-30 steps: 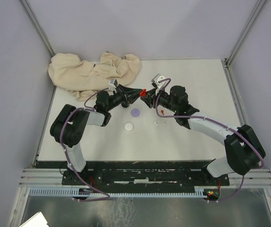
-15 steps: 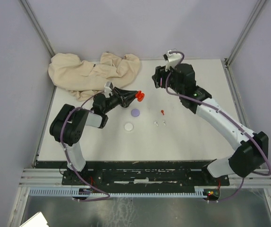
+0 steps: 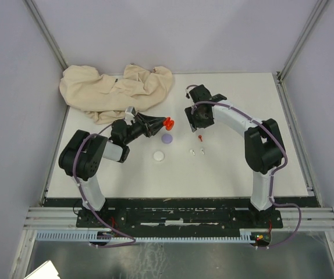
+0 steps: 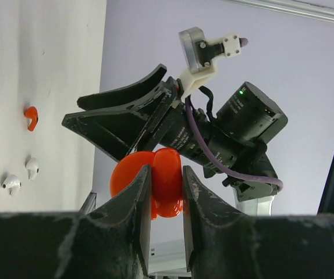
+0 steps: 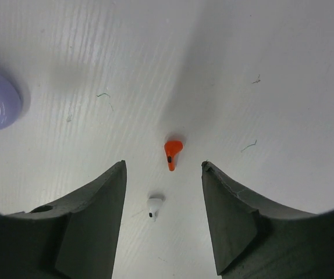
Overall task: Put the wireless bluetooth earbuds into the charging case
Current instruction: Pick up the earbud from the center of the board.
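Right wrist: right pincer (image 5: 163,167) spread above red earbud (image 5: 173,152), far from table (image 3: 242,163) edges; left pincer (image 4: 166,172) pinches seemingly open red case (image 4: 167,189)

I log: red charging case (image 3: 168,122), red earbud (image 3: 200,138), two white earbuds (image 3: 191,151), lilac disc (image 3: 167,139), white disc (image 3: 158,156), beige cloth (image 3: 114,90), white table (image 3: 242,168).

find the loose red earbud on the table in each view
Top external: red earbud on the table, right of the purple disc.
Left wrist: far left, halfway up.
Right wrist: centre of the picture.
Shared landmark: the white buds beside it; the right wrist shows only one.
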Controlling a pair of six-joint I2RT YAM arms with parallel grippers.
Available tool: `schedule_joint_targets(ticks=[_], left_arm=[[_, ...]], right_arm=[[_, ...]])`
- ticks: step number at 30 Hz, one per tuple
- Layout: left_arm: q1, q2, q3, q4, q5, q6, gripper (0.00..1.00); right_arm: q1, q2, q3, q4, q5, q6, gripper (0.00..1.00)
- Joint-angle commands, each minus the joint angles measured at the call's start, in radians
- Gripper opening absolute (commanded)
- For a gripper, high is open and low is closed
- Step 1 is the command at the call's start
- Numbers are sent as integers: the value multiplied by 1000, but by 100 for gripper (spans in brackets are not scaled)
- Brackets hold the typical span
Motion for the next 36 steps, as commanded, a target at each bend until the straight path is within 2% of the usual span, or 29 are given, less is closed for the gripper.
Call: schedule_joint_targets(ticks=[1, 9, 31, 36], left_arm=[[0, -50, -5, 74, 28, 11, 3], [0, -45, -9, 77, 34, 11, 3], [0, -30, -6, 87, 37, 5, 3], [-1, -27, -6, 90, 37, 3, 3]], right_arm=[[2, 6, 36, -23, -34, 8, 62], [-1, 90, 55, -41, -58, 10, 62], [-40, 168, 74, -47, -99, 17, 52], [-42, 172, 78, -57, -96, 18, 44]])
